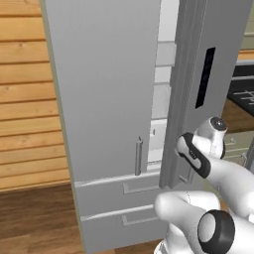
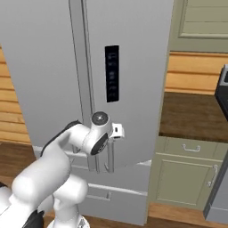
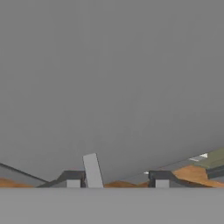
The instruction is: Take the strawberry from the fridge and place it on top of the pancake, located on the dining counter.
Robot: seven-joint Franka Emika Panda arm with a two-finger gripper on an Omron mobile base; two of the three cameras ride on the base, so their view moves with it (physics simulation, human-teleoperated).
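The fridge (image 1: pixel 104 89) is tall and light grey; its right door stands slightly ajar, and a narrow strip of white interior (image 1: pixel 161 99) shows in the gap. The right door (image 2: pixel 133 53) carries a black panel (image 2: pixel 112 73). My gripper (image 3: pixel 117 180) is close against the right door, beside its vertical bar handle (image 2: pixel 109 158). In the hand view the handle (image 3: pixel 92 170) rises between the two fingertips, close to the left one (image 3: pixel 72 179), and the fingers stand well apart. The strawberry is hidden. The pancake and dining counter are out of view.
Two fridge drawers (image 1: pixel 119 198) lie below the doors. To the right stand an olive-green cabinet (image 2: pixel 187 178) under a dark wooden counter (image 2: pixel 191 116), and a dark stove (image 1: pixel 243 94). A wood-plank wall (image 1: pixel 25 99) is on the left.
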